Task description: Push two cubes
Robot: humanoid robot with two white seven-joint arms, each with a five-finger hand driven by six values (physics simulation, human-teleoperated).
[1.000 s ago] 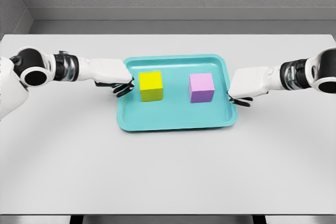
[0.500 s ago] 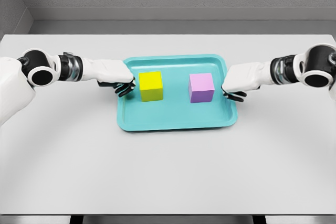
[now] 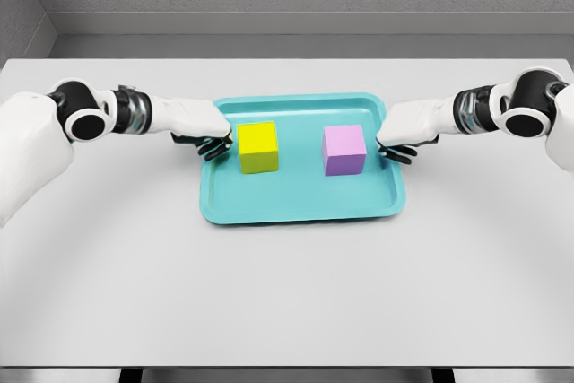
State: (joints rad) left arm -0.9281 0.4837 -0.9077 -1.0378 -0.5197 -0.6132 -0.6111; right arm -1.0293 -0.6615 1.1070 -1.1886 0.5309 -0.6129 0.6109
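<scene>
A teal tray point(image 3: 296, 208) sits on the white bench point(image 3: 287, 293). Inside it stand a yellow cube point(image 3: 257, 147) toward 9 o'clock and a purple cube point(image 3: 343, 150) toward 3 o'clock, well apart. The left robot hand point(image 3: 212, 141), fingers curled and holding nothing, is just beside the yellow cube's 9 o'clock face. The right robot hand point(image 3: 396, 146), likewise curled and empty, hangs over the tray's 3 o'clock rim, apart from the purple cube.

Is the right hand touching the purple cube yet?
Apart. The head view shows teal tray floor between the right hand, at the tray's right rim, and the purple cube.
</scene>
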